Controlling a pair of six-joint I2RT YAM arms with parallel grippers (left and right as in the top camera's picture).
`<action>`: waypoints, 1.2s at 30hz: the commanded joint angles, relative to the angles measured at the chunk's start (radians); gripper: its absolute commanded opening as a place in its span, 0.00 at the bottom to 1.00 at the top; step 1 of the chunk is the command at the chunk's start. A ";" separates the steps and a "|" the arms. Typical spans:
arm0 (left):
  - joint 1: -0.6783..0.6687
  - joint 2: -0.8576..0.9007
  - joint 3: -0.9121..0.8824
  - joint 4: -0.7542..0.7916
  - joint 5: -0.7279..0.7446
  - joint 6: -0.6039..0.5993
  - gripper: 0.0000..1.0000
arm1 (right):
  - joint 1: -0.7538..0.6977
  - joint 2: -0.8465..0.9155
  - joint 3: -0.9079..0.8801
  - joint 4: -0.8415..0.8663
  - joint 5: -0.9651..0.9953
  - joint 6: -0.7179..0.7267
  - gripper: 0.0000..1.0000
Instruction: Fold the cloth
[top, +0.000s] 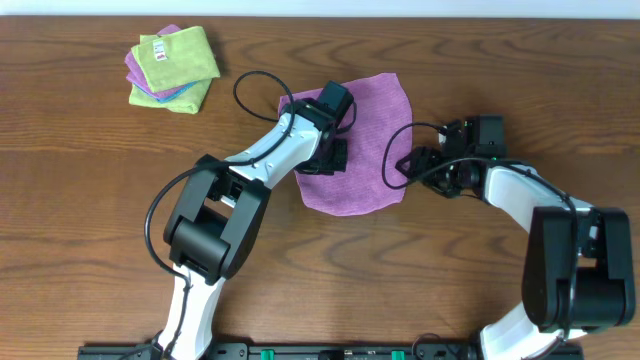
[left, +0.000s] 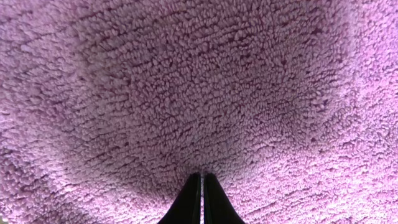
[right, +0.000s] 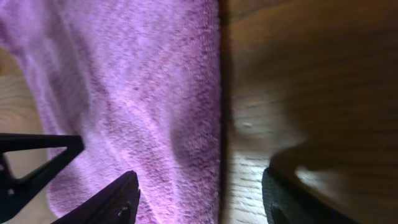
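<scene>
- The cloth (top: 365, 140) is spread on the wooden table (top: 100, 200) near its middle, its outline uneven, between the two arms
- The left arm is stretched forward and its wrist is bent down over the cloth's left part
- The left gripper (left: 200, 199) is pressed together, its tips set against the fuzzy pile
- The right arm is bent inward from the right with the wrist held low
- The right gripper (right: 199, 202) is spread, and the cloth's right edge is seen between its fingers (right: 118, 199)
- A stack of folded cloths (top: 172, 68) is set at the far left, well apart
</scene>
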 joint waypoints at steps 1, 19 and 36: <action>0.006 0.061 -0.003 -0.019 -0.029 0.024 0.06 | 0.025 0.022 -0.046 0.020 -0.030 0.043 0.63; 0.098 0.061 -0.003 -0.027 -0.075 0.024 0.06 | 0.160 0.021 0.001 0.592 -0.229 0.362 0.56; 0.196 0.061 -0.003 -0.035 -0.054 0.024 0.06 | 0.319 0.146 0.087 0.614 0.138 0.362 0.54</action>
